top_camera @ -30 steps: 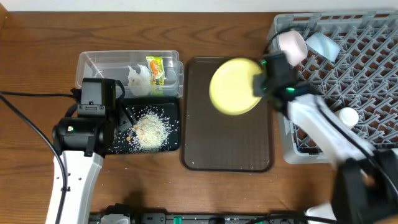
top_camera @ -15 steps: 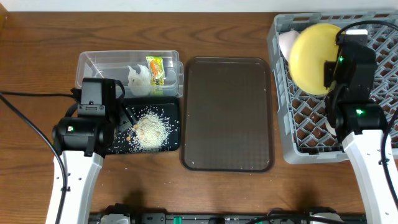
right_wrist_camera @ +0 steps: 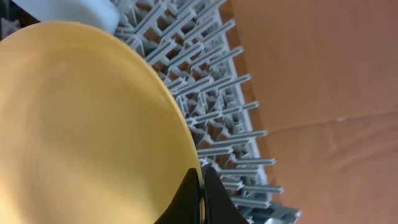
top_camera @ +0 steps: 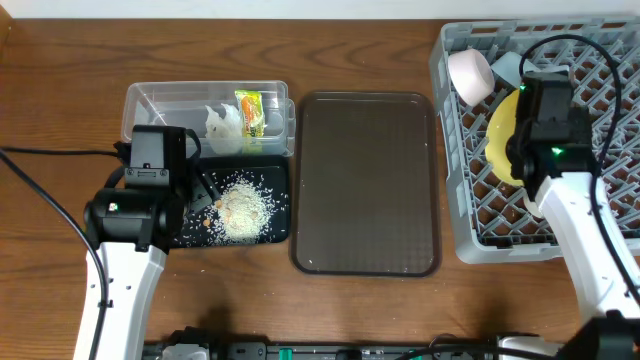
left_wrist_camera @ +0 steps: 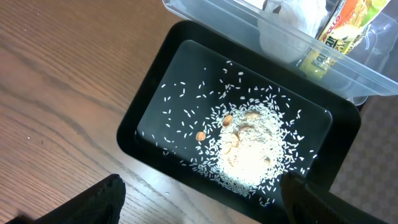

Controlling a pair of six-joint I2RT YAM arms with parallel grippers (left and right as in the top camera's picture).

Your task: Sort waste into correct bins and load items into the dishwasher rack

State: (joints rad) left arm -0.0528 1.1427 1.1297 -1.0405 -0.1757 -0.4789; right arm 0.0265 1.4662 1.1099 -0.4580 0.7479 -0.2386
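Note:
My right gripper (top_camera: 522, 150) is shut on the rim of the round yellow plate (top_camera: 502, 135). It holds the plate tilted on edge among the pegs at the left side of the grey dishwasher rack (top_camera: 600, 80). In the right wrist view the fingers (right_wrist_camera: 200, 186) pinch the plate (right_wrist_camera: 81, 124) over the rack pegs (right_wrist_camera: 230, 93). A white bowl (top_camera: 470, 75) and a light blue bowl (top_camera: 507, 68) lie in the rack's far left corner. My left gripper (left_wrist_camera: 199, 202) is open and empty over the near edge of the black tray (left_wrist_camera: 155, 93), which holds rice scraps (left_wrist_camera: 249, 146). The chopsticks are out of view.
The clear tub (top_camera: 160, 105) behind the black tray (top_camera: 278, 170) holds the paper wad (top_camera: 222, 125) and the snack wrapper (top_camera: 250, 112). The dark brown serving tray (top_camera: 365, 185) lies between the bins and the rack. A black cable runs across the table at left.
My right gripper carried the yellow plate from above the brown tray to the right into the rack and brought it down on edge among the pegs. The left arm has not moved.

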